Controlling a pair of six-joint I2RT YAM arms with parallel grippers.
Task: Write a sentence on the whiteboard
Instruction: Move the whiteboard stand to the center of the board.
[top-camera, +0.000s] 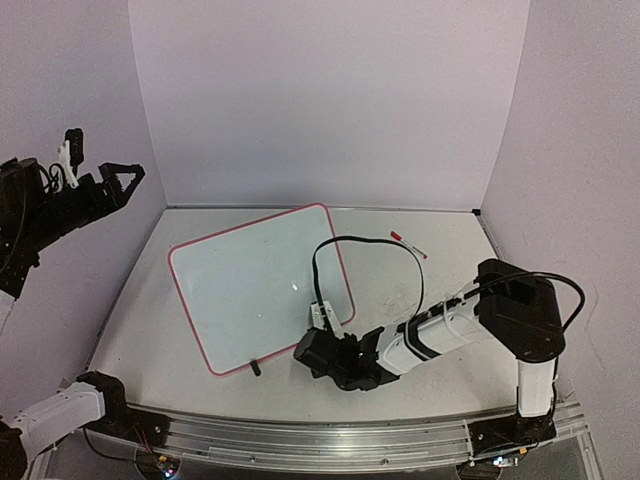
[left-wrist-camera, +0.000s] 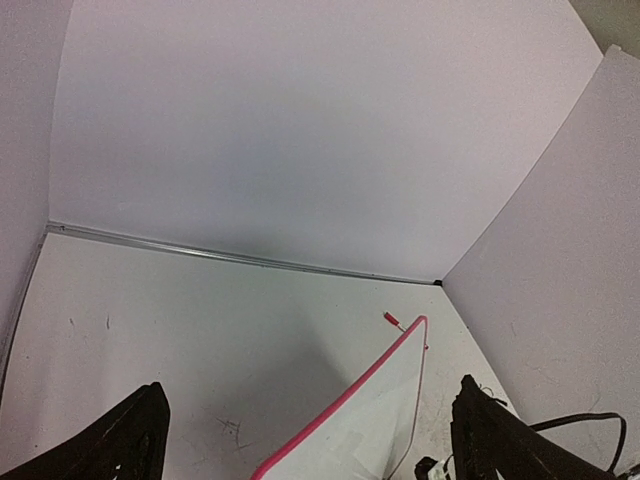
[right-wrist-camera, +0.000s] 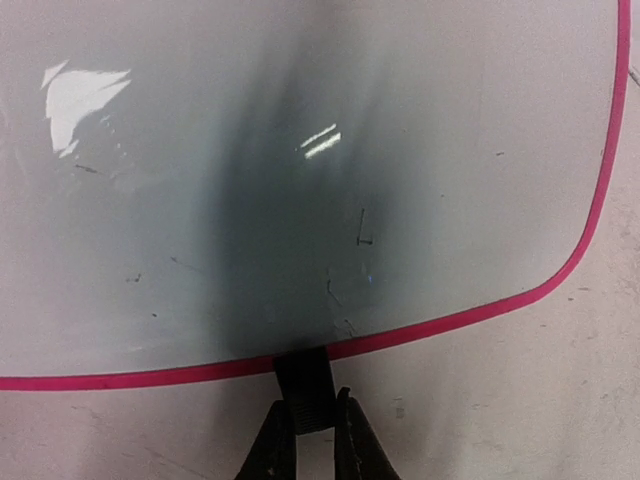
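Note:
The whiteboard (top-camera: 250, 285), glossy white with a red-pink rim, lies slanted on the table left of centre. Its face (right-wrist-camera: 300, 150) carries only faint dark specks, and the sentence is out of view. My right gripper (top-camera: 312, 347) reaches low to the board's near-right rim. In the right wrist view that gripper (right-wrist-camera: 305, 405) is shut on a black clip foot (right-wrist-camera: 303, 375) that juts from the rim. Another clip foot (top-camera: 256, 366) shows at the near edge. My left gripper (top-camera: 100, 178) hangs high at the far left, open and holding nothing; its wrist view has the board's corner (left-wrist-camera: 385, 410) below.
A thin red-capped marker (top-camera: 408, 244) lies on the table beyond the board's far-right corner, also in the left wrist view (left-wrist-camera: 392, 320). A black cable (top-camera: 372, 243) loops over the table above the right arm. Pale walls close the table on three sides.

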